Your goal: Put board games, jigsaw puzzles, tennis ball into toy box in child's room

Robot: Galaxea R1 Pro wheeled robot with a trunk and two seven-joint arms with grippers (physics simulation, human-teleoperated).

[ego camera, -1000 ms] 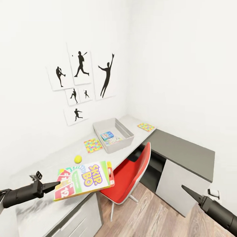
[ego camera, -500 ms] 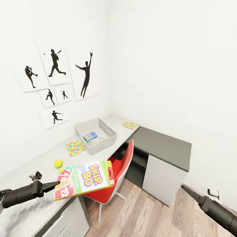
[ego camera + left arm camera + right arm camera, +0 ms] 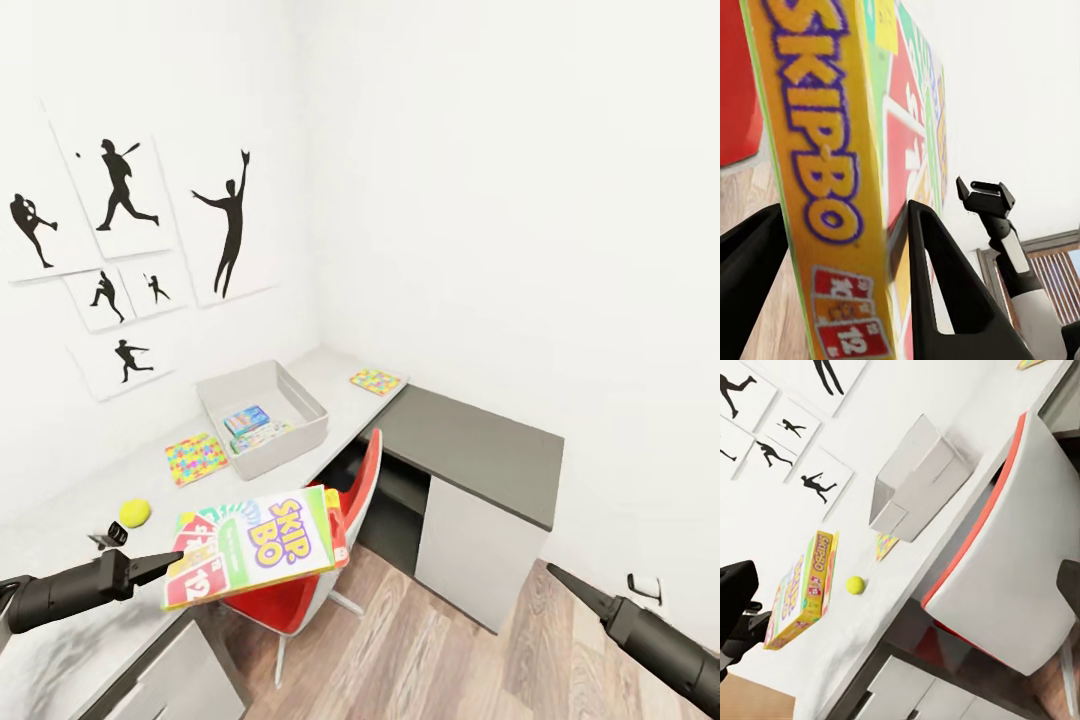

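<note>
Left pincer (image 3: 172, 563) clenched on the Skip-Bo board game (image 3: 262, 545), held in the air over the surface (image 3: 60, 520) edge. Tennis ball (image 3: 134, 512) and one jigsaw puzzle (image 3: 195, 457) lie beside the toy box (image 3: 262, 418); second puzzle (image 3: 377, 381) further right. Right pincer (image 3: 560, 578) state: cannot tell.

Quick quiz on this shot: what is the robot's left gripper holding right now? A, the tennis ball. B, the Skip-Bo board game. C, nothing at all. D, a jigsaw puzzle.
B: the left gripper is shut on the Skip-Bo board game, its fingers clamping the box edge, while the tennis ball lies apart on the table.
</note>
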